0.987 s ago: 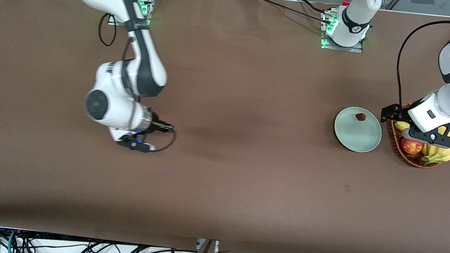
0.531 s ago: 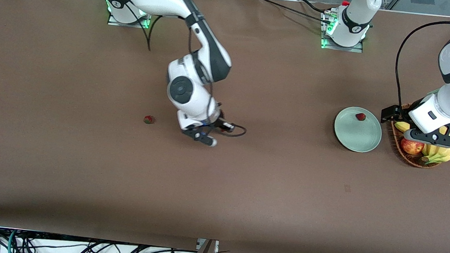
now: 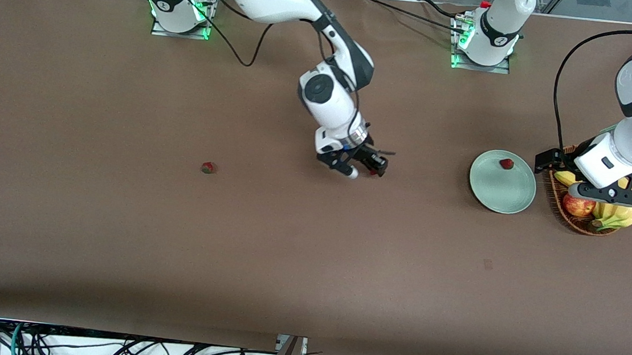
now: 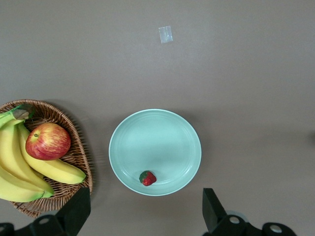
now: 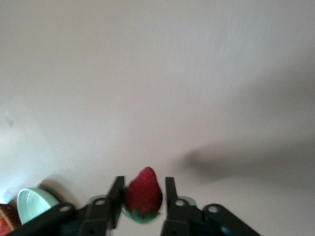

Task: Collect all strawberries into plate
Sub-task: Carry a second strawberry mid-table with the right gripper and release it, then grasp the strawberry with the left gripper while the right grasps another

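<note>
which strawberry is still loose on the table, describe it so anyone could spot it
Start from the plate and go toward the right arm's end of the table. The strawberry lies alone on the bare cloth there; one other sits on the plate, one in the right gripper.

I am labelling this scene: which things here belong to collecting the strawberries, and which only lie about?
Belong to the job:
- strawberry between right gripper fingers
- strawberry on plate
- strawberry on table
- plate

Lying about:
- basket
- apple
- bananas
</note>
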Controlling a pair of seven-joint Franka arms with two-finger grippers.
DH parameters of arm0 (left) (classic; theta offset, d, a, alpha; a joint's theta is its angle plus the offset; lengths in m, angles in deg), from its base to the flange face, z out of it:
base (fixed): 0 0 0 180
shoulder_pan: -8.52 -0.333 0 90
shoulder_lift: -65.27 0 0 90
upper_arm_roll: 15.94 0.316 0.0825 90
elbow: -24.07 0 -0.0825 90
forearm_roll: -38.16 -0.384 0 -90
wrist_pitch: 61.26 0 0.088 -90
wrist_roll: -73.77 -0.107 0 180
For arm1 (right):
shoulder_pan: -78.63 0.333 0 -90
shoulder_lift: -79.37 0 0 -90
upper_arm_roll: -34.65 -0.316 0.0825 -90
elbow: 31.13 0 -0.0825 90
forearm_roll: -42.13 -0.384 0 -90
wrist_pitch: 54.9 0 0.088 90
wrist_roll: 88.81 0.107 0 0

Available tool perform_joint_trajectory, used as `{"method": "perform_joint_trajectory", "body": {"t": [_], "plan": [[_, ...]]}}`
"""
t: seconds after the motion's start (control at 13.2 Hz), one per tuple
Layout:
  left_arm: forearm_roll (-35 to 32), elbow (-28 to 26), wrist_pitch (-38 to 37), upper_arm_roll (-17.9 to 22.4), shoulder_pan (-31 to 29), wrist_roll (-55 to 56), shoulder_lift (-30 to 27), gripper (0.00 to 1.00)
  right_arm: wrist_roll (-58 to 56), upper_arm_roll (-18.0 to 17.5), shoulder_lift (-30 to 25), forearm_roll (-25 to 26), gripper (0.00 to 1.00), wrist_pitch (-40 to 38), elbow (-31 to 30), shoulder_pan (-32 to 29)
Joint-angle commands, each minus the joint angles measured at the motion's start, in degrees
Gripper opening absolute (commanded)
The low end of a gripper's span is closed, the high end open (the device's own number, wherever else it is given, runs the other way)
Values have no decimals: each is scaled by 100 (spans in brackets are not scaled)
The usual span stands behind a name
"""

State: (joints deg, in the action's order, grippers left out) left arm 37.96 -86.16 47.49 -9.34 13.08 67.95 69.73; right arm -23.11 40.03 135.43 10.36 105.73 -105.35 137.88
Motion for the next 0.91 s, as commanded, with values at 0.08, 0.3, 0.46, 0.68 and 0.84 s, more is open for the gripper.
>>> {"method": "perform_joint_trajectory", "body": {"t": [0.08,0.3,0.46,0.68,0.84], "plan": [[-33,99,-99,-53,28,142,3,100,276,77,134,-23,81,109,311,51],[-33,99,-99,-62,54,256,3,100,136,217,-59,30,82,-327,302,-132],[-33,81,-99,-167,54,274,11,100,-144,507,-331,344,84,-1476,302,-247],[-33,46,-73,-334,54,484,29,100,-1064,1085,-770,390,84,-2988,75,-283],[-33,2,-73,-475,54,633,29,100,-2118,1569,-1156,390,84,-4078,-328,-283]]}}
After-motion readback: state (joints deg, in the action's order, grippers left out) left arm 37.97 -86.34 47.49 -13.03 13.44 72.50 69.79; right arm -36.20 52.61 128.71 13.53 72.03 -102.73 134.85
